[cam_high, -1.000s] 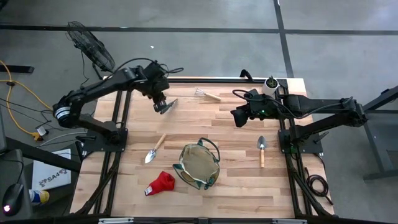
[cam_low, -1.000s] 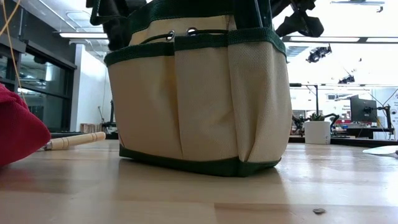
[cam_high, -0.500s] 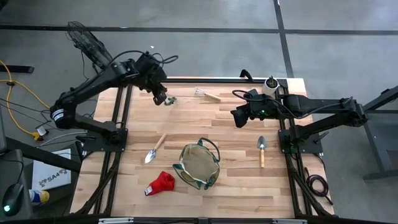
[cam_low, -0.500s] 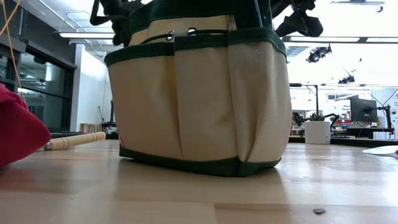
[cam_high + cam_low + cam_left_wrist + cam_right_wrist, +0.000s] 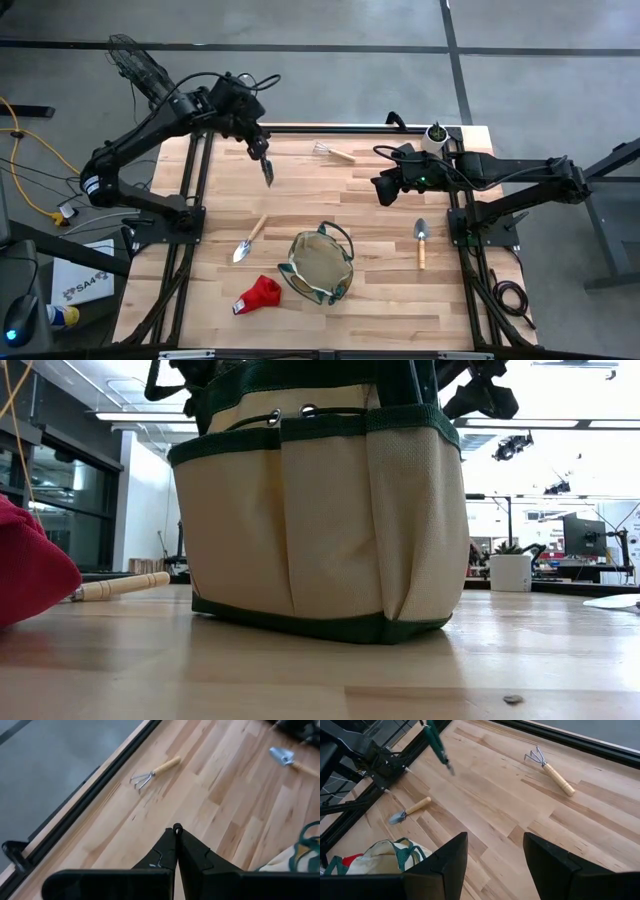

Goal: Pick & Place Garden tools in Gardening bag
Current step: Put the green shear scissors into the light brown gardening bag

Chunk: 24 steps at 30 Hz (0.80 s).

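Observation:
My left gripper (image 5: 263, 158) is above the table's far left part, shut on the green-handled pruners (image 5: 267, 173), which also show in the right wrist view (image 5: 435, 742). My right gripper (image 5: 380, 190) waits open and empty at the right (image 5: 495, 865). The tan bag with green trim (image 5: 320, 265) stands on its base at the near middle. The mini rake (image 5: 335, 152), two trowels (image 5: 248, 240) (image 5: 421, 242) and the red glove (image 5: 258, 295) lie flat on the table. The black shears do not show. My left gripper holds the pruners by their green handle end (image 5: 265, 165) between its shut fingers (image 5: 192, 855), coming from above. The fingers themselves hide the place of contact in the left wrist view. The pruners hang below the fingers, metal tip (image 5: 449, 768) down, clear of the table.
A small white pot with a green plant (image 5: 437, 135) stands at the far right corner, close to my right arm. In the low view the bag (image 5: 320, 510) fills the middle, with the glove (image 5: 30, 570) and a trowel handle (image 5: 120, 586) to its left.
My left gripper has gone up and a little toward the table's far edge with the pruners and has turned. The pruners, which lay slanting beside the fingers, now hang down below them.

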Tool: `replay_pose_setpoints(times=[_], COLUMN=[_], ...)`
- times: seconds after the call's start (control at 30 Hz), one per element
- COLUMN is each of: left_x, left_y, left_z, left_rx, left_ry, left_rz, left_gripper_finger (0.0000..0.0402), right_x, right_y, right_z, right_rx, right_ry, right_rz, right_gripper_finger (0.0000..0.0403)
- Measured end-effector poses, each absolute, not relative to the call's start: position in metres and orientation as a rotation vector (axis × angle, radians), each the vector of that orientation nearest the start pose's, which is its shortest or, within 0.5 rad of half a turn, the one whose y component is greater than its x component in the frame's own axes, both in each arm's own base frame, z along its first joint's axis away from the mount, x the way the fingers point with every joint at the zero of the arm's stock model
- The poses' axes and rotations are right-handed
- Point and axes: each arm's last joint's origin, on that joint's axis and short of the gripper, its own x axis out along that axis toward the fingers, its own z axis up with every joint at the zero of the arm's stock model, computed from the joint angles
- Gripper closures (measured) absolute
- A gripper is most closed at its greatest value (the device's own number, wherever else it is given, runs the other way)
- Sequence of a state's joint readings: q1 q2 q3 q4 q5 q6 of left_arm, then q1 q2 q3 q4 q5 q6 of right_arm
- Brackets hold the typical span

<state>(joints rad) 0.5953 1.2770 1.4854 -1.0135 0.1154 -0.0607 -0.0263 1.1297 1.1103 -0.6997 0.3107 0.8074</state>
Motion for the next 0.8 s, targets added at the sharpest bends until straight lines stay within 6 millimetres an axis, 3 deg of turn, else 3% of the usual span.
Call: replay_pose_setpoints(times=[0.57, 0.8], left_x=[0.194, 0.198], left_y=[0.125, 0.112], left_z=[0.428, 0.44], left_rx=[-0.341, -0.32], left_ry=[0.64, 0.607], left_rz=[0.456, 0.412], left_gripper_finger=[0.0401, 0.0401], right_x=[0.225, 0.225], right_y=[-0.014, -0.014], right_z=[0.335, 0.334], right_rx=[0.617, 0.582], right_ry=[0.567, 0.581], right_rz=[-0.548, -0.525], right_gripper_finger=[0.0219, 0.0219])
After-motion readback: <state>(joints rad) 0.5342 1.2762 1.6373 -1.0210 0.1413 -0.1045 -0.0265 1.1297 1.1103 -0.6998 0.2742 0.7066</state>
